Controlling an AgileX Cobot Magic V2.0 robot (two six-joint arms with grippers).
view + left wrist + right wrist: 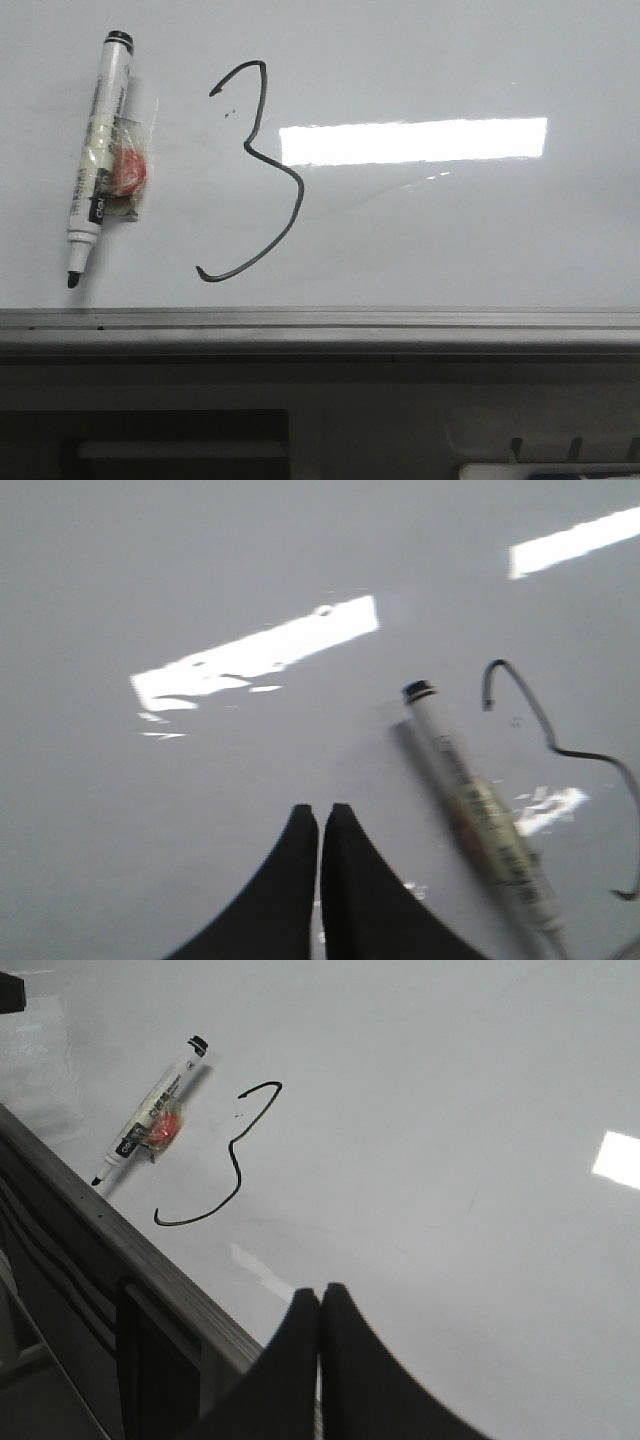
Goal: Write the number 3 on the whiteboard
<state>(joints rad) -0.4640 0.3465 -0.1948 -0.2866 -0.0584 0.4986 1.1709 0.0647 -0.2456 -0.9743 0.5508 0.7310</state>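
The whiteboard (450, 240) fills nearly the whole front view, glossy and pale, with a bright strip of reflected light to the right of centre and its grey edge rail (320, 322) running along the near side. On the board, left of centre, sits the number 3 (252, 170), a thin dark angular stroke with a pointed middle and a long hooked tail reaching toward the rail. Just to its left lies the marker (97, 160), uncapped, tip pointing at the rail, clear of the stroke, with a small red-and-clear wrapper (128, 172) taped to its barrel. Left gripper (319, 815) hovers over bare board beside the marker, jaws pressed together, holding nothing. Right gripper (320, 1295) hangs above the board near the rail, well apart from the 3, jaws likewise closed on nothing
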